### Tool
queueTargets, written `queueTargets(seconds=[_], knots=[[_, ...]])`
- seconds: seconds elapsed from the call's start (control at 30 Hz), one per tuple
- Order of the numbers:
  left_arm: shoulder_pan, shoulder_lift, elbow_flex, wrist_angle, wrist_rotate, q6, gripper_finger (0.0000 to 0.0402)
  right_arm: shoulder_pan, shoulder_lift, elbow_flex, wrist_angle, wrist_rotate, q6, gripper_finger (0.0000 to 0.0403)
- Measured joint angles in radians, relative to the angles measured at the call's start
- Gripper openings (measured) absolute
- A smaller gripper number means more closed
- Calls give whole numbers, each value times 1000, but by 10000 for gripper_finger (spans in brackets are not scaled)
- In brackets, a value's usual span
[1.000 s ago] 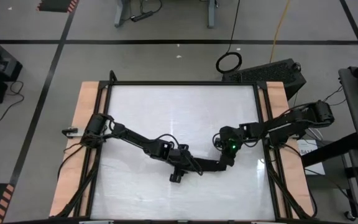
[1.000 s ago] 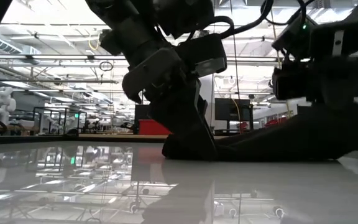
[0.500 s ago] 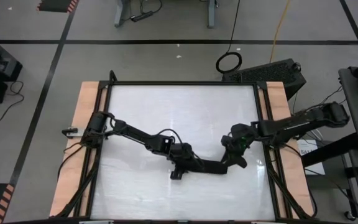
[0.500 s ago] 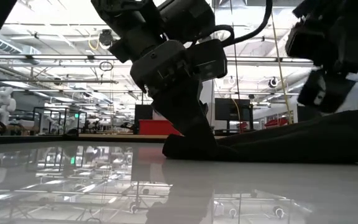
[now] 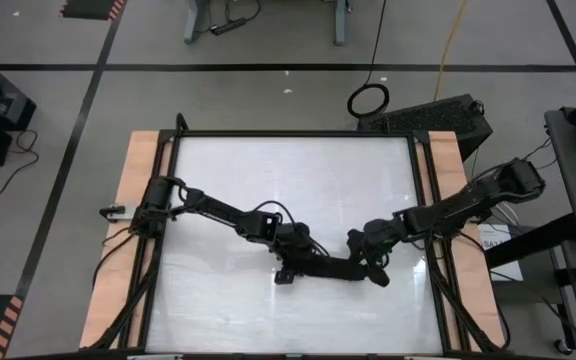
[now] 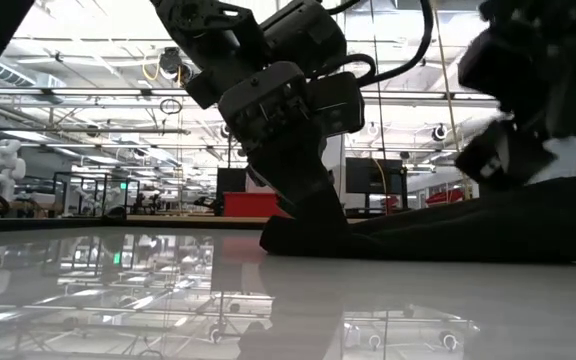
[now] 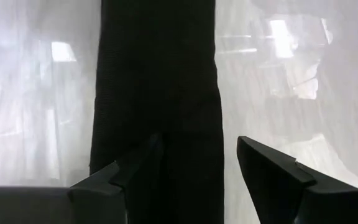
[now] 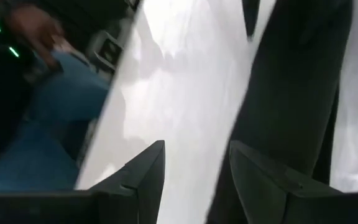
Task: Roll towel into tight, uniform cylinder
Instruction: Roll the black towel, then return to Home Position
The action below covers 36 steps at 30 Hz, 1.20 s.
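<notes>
**Black towel lies in a narrow band between two pincers**

No writing or label can be read in any view, and no container shows.

The plain black soft cloth towel (image 5: 333,268) lies as a long, narrow band on the glossy white bench (image 5: 288,180), toward the near edge and a little right of centre. In the low view it is a low dark ridge (image 6: 438,235) stretched across the surface.

The left pincer (image 5: 290,272) is down at the band's left end. In the left wrist view its two dark fingers (image 7: 135,168) stand partly open, one lying over the black cloth (image 7: 157,93) and the other out over bare bench beside the cloth's edge; they are not closed on the towel.

The right pincer (image 5: 375,270) is at the band's right end. In the right wrist view its fingers (image 8: 145,171) are also parted, with white bench showing in the gap and the dark towel (image 8: 291,93) just beside one finger. Whether that finger touches the cloth cannot be told.

A person's blue trouser leg (image 8: 42,118) shows beyond the bench edge.
</notes>
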<state>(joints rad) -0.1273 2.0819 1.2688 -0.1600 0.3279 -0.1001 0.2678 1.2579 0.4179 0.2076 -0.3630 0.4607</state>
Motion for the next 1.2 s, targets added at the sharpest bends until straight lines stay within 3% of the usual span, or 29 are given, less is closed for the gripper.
queueTargets(seconds=[0.33,0.63,0.83,1.0,1.2], knots=[[18,0,-1,-3,39,0,222,15,176,0,-26,99,-40,171],[21,0,-1,-12,39,0,222,5,209,3,-42,92,-39,171],[36,-41,-5,-39,45,-5,222,-27,83,-3,-81,78,9,171],[45,-143,-6,-86,44,-4,222,-33,-100,-2,-79,69,32,171],[50,-288,-5,-214,-20,37,222,-37,-348,61,-171,106,-54,171]])
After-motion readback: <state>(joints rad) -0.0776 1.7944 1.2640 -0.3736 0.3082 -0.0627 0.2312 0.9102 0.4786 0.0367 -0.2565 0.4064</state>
